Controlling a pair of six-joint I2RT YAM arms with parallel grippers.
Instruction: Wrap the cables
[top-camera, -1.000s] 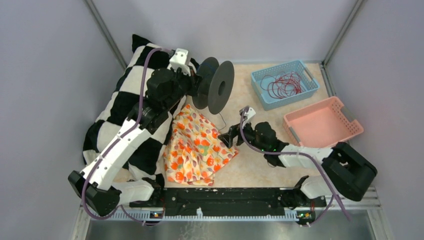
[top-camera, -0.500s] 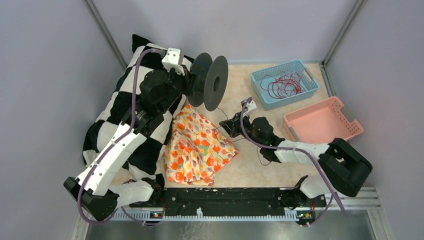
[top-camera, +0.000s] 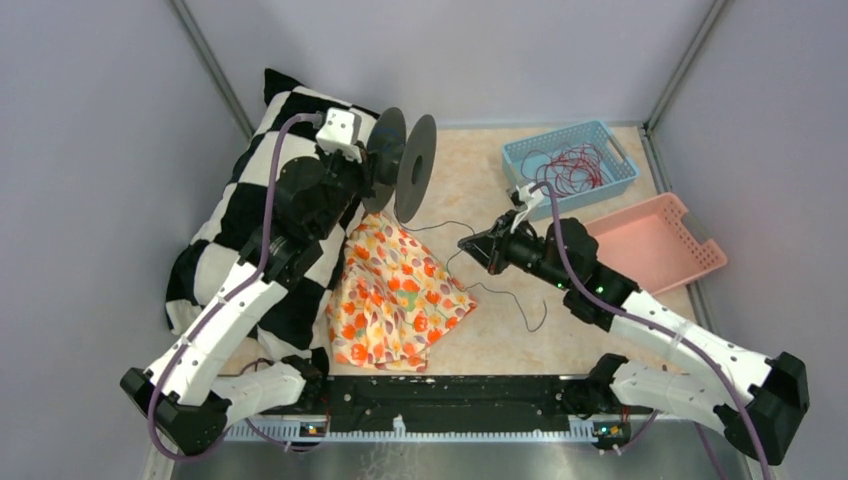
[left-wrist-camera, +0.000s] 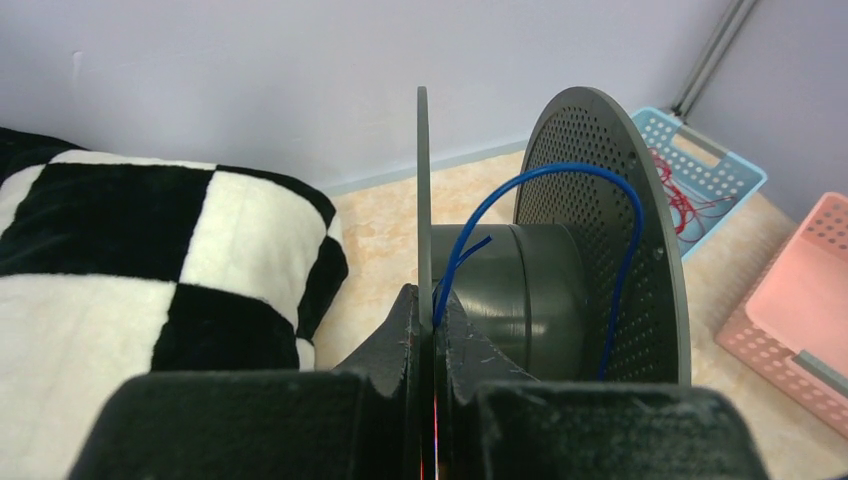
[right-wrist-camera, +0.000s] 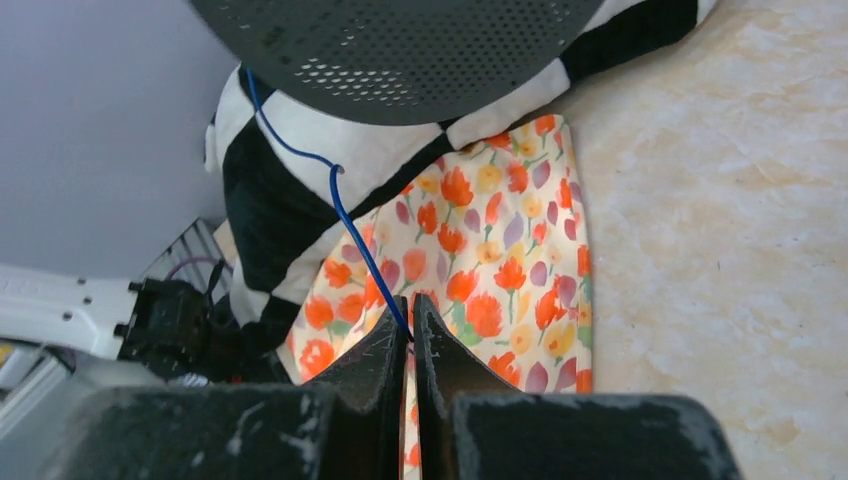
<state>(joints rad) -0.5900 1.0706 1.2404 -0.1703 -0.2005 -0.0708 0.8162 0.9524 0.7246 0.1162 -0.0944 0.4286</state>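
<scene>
Cable (left-wrist-camera: 575, 166) — thin, blue, limp — curves off spool (left-wrist-camera: 530, 290).

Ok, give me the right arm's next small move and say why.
Probably swing the right gripper around the spool to lay on a turn: it is shut on the cable, which runs to the hub, and the left gripper clamps the flange.

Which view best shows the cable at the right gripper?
Right wrist: the blue cable runs from the spool into the shut right gripper. Top external shows only a faint dark thread; left wrist shows just its loop on the spool.
</scene>
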